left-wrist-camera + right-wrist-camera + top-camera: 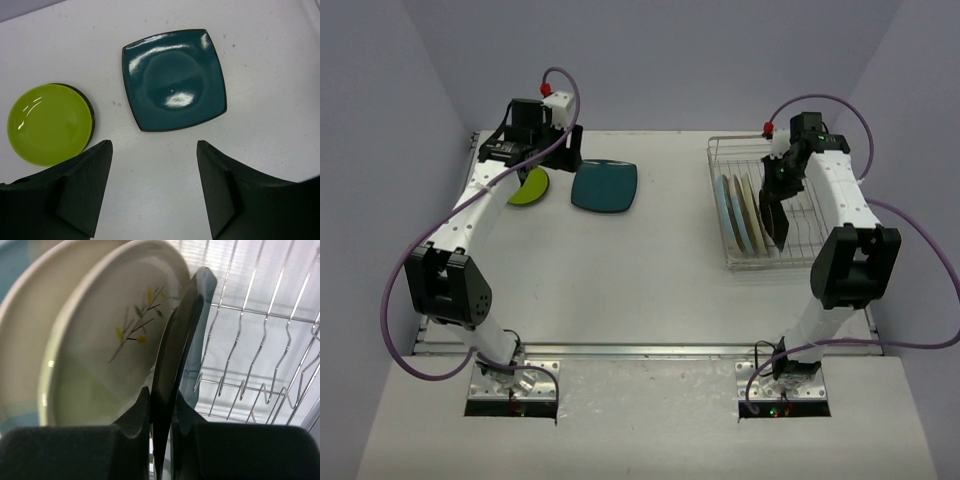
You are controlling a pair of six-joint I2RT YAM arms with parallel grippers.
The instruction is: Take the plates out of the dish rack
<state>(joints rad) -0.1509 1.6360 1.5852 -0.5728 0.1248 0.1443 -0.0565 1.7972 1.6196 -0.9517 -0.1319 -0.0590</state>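
The dish rack (718,150) stands at the far right with plates upright in its slots: a pale blue one (727,212), cream ones (748,205) and a dark plate (775,222). My right gripper (780,186) reaches down into the rack. In the right wrist view it (162,394) is shut on the dark plate's (181,330) rim, next to the leaf-sprig plate (110,355). A lime-green plate (47,124) and a teal rounded-square plate (175,80) lie flat on the table at far left. My left gripper (154,145) hangs open above the bare table just short of them, holding nothing.
Empty wire dividers (260,365) fill the rack's right half. Another cream plate (30,330) stands behind the leaf-sprig one. The lime-green plate (528,188) and teal plate (604,186) lie close together near the back wall. White table (640,280) spreads between the arms.
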